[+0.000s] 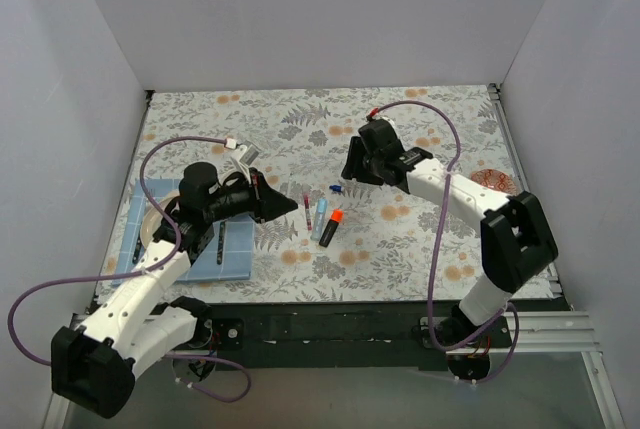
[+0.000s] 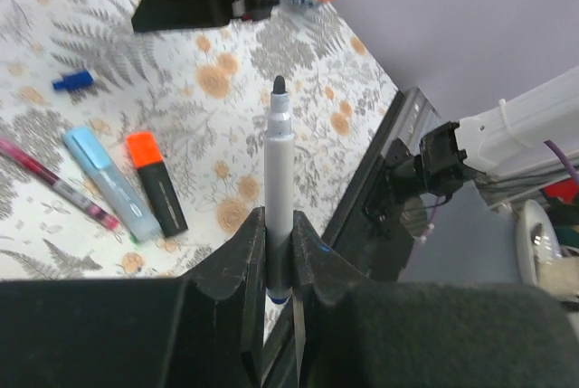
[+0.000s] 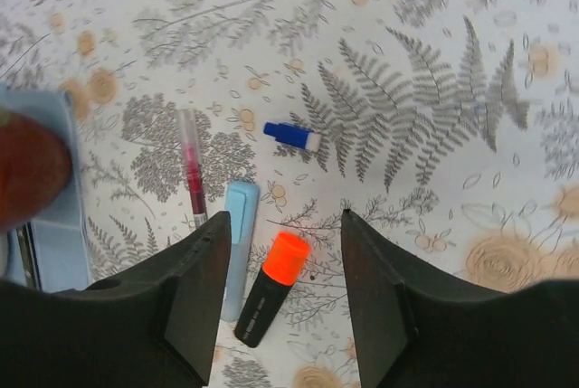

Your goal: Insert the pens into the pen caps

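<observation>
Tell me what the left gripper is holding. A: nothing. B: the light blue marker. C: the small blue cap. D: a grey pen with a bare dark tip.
D: the grey pen stands clamped in the left gripper, while the light blue marker and the small blue cap lie on the table.

Smooth plastic pens against dull black grippers

The grey pen (image 2: 279, 153) is showing a smooth, faintly shiny plastic barrel; the left gripper (image 2: 279, 219) and right gripper (image 3: 285, 218) are looking like matt black plastic. The light blue pen (image 3: 239, 243), the black pen with the orange end (image 3: 270, 288) and the dark blue cap (image 3: 291, 136) are gleaming as smooth plastic, while the table cover (image 3: 434, 89) is appearing matt and printed.
</observation>
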Controlling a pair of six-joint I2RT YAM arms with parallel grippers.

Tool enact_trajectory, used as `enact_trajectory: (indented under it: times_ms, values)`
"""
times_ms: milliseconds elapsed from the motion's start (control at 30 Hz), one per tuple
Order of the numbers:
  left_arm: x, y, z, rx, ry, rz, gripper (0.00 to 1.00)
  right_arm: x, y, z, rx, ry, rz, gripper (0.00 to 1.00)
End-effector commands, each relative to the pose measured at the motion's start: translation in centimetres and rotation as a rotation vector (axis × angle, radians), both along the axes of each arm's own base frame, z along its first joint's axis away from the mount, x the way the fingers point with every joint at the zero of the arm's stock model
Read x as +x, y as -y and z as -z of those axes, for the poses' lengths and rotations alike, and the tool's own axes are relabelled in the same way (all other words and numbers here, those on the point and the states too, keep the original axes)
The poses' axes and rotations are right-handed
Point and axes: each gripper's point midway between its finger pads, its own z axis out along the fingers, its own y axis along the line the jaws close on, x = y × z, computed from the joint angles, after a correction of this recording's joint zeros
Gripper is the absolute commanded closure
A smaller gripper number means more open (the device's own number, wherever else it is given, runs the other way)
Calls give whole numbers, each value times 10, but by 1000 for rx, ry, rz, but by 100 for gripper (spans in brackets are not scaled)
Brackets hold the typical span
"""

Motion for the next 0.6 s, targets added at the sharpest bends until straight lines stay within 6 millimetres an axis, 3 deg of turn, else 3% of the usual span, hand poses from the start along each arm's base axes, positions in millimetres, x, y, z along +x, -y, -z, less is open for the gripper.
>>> enact_trajectory:
  times_ms: [0,33,167,233,400,567]
  values:
    - [8,-16,-24,26,155,-108,100,10,3,19,70,-248,381,45]
    - [7,-18,-26,22,161,-114,100,4,7,28,31,-306,414,47]
    - [3,-16,-24,14,149,-96,100,41,-2,35,-39,-253,415,50]
    - [3,-16,-23,18,142,-95,100,49,-7,47,-75,-244,379,49]
    - [2,-15,-23,16,138,-90,100,41,-4,72,-83,-310,438,47]
    - [2,-15,-21,17,124,-89,100,34,-12,81,-39,-397,516,46]
